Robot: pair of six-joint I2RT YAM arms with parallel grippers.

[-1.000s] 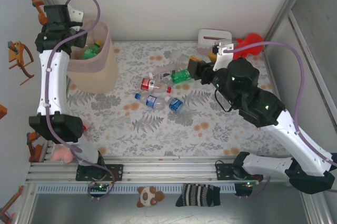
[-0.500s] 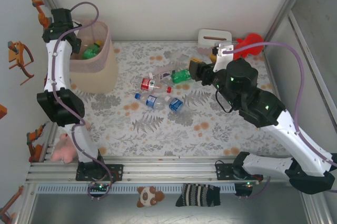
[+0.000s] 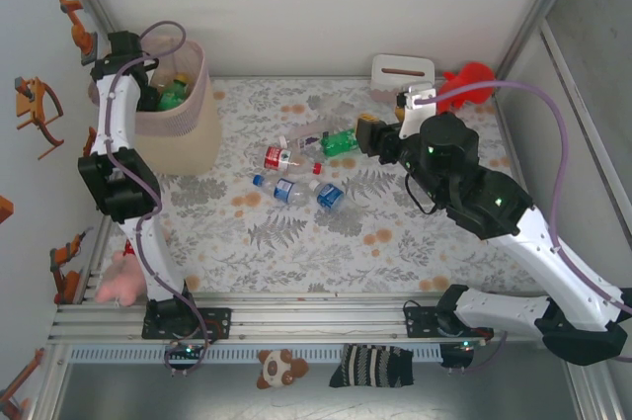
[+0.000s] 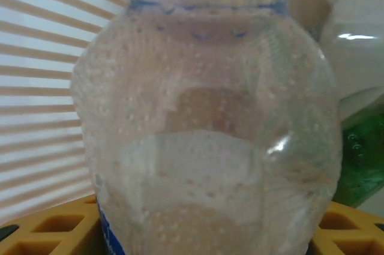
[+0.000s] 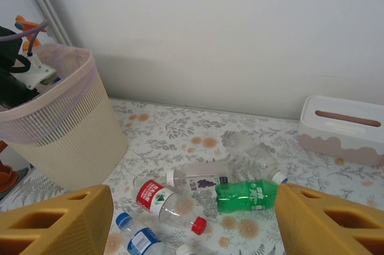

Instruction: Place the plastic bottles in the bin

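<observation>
Left wrist view: the left hand (image 4: 204, 237) is gripping a clear blue-labelled plastic bottle (image 4: 204, 123) in the tall beige pink-lined bin (image 3: 188, 133).
Drop step: release is due next, while the empty, wide-open right hand (image 5: 195, 219) is hovering by loose plastic bottles (image 3: 296, 158) lying on the surface (image 3: 395, 242).

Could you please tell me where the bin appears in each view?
Top external: the bin stands at the far left corner of the table.
Left wrist: the bin's slatted wall shows at the left edge, behind a clear bottle.
Right wrist: the bin stands at the left, beige.
Shared landmark: the green bottle lying on the table, right of the bin in the top and right wrist views.
</observation>
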